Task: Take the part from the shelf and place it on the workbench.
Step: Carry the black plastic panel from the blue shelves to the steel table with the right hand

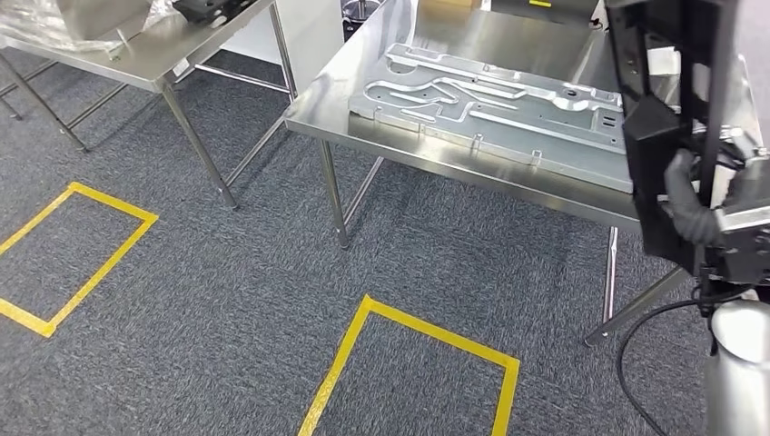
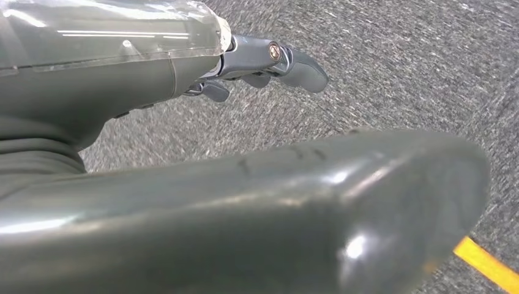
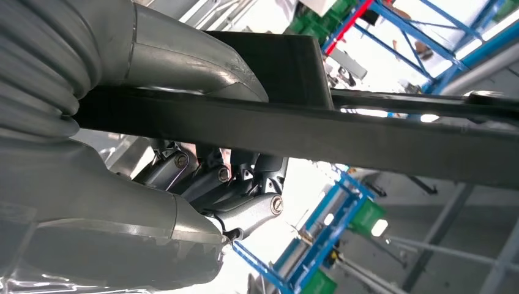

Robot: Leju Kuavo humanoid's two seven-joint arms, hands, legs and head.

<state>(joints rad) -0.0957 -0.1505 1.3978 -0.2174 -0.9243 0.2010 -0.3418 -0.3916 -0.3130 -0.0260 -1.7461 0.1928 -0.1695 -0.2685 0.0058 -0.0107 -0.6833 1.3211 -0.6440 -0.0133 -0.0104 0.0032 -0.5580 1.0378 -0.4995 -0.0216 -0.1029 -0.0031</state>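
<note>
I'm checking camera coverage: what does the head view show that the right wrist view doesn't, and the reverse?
Head view alone: the steel workbench bearing a grey machined plate, a second table, grey carpet with yellow tape rectangles. Right wrist view alone: blue racking with green bins behind. Both share the right hand with its fingers wrapped round the black part, a long dark frame held upright at the robot's right.
</note>
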